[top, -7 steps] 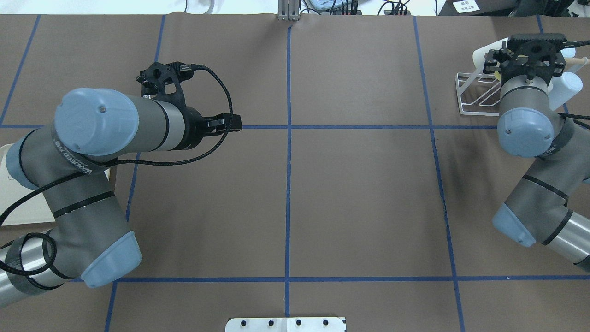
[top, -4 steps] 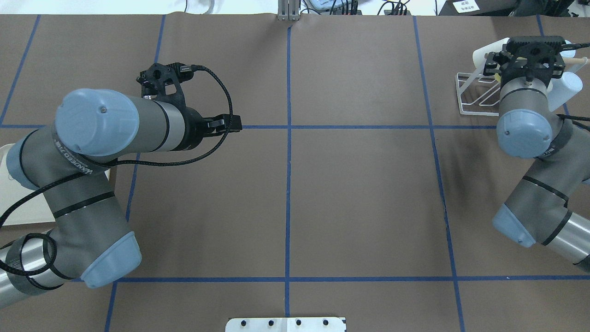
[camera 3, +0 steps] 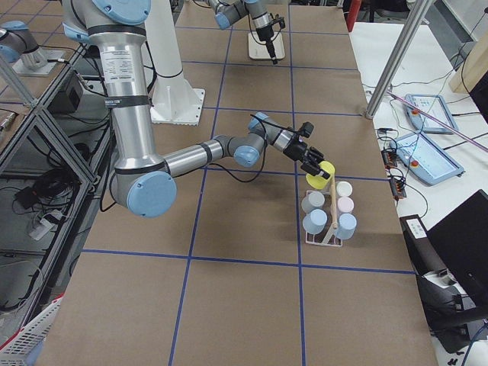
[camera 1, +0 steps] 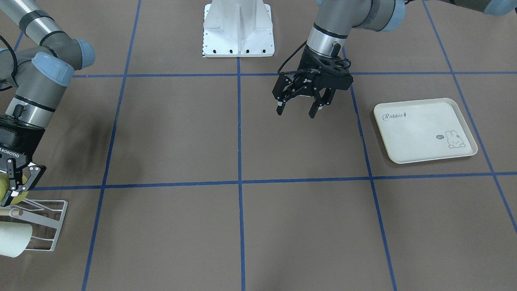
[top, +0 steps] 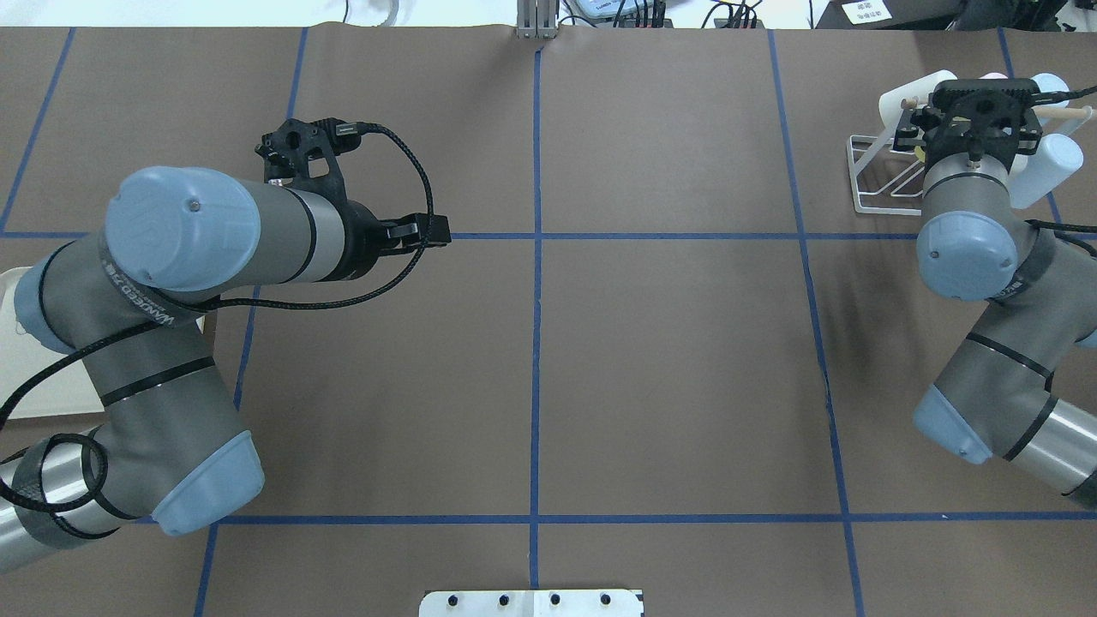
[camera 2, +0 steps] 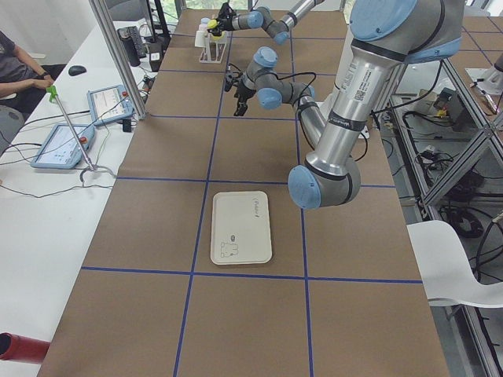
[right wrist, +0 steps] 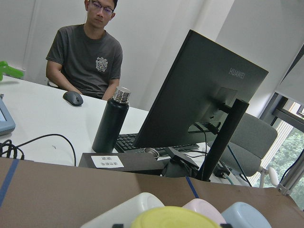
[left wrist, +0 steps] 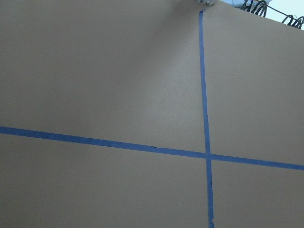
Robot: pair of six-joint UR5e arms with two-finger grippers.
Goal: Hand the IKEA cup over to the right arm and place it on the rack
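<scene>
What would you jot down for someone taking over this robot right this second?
Left gripper: open, empty, hanging above the table.
Right gripper: shut on the yellow cup, at one end of the rack, next to other cups.
Done: the pick-up; the cup is in the right gripper.
Left to do: seat the cup on the rack (I cannot tell whether it is resting there yet), open, back away.

A cream rabbit-print tray [camera 1: 424, 129] lies flat on the brown table [camera 1: 303, 226] at 3 o'clock in the front-facing view, inside one square of the blue tape grid [camera 1: 239, 161]. In the right wrist view, a seated person [right wrist: 88, 57] is at 11 o'clock with a mouse [right wrist: 72, 98] near their hand. A black bottle [right wrist: 110, 121] stands upright at the 9 o'clock side of a dark monitor [right wrist: 199, 95].
</scene>
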